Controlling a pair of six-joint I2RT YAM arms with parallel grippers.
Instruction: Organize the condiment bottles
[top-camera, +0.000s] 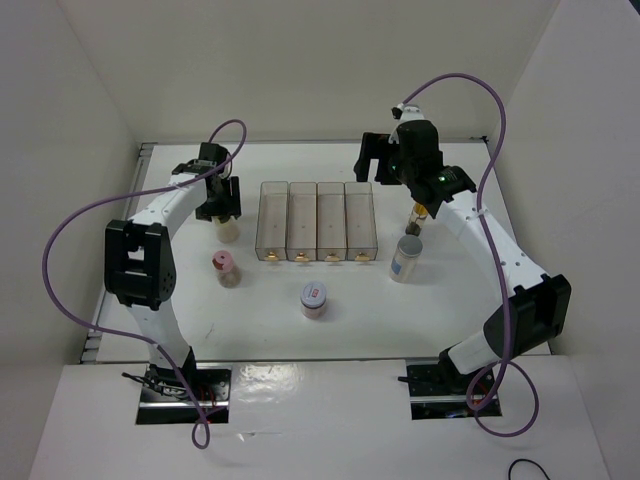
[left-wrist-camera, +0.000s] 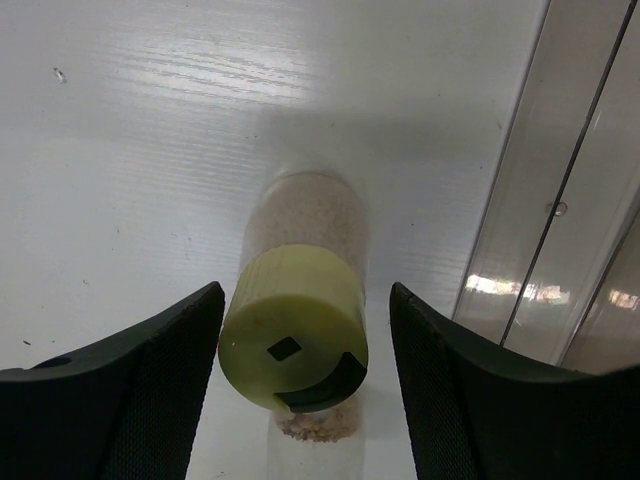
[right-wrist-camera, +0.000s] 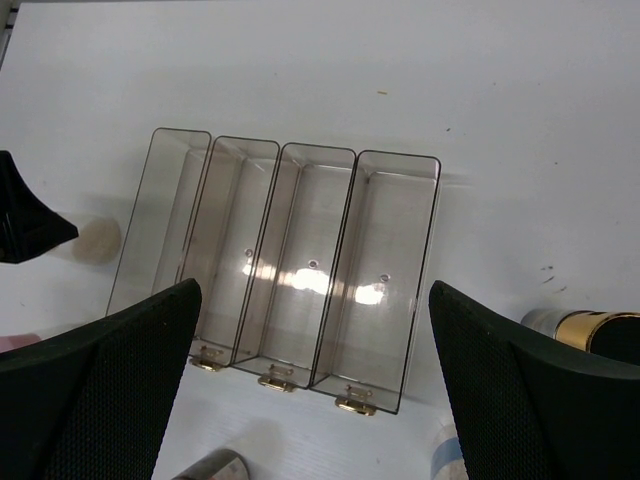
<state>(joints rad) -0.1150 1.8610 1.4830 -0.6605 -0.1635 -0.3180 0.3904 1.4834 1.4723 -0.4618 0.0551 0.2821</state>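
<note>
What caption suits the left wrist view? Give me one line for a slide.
Left gripper straddles the upright yellow-lidded jar, jaws open on either side, with the clear plastic rack alongside.

The white counter (top-camera: 200, 310) carries a clear four-compartment rack (top-camera: 318, 222) at its middle. Just left of the rack stands a yellow-lidded jar (left-wrist-camera: 290, 330), with a pink-lidded jar (top-camera: 226, 268) nearer. A white-red-lidded jar (top-camera: 314, 298) stands near of the rack. To the right are a grey-white capped cylinder (top-camera: 406, 258) and, just beyond it, a slim amber bottle (top-camera: 419, 213).

Yellow-lidded jar (left-wrist-camera: 293, 345) fills left tool (left-wrist-camera: 306, 292) gap; rack (left-wrist-camera: 570, 200) wall close right; table (left-wrist-camera: 120, 150) bare left.
</note>
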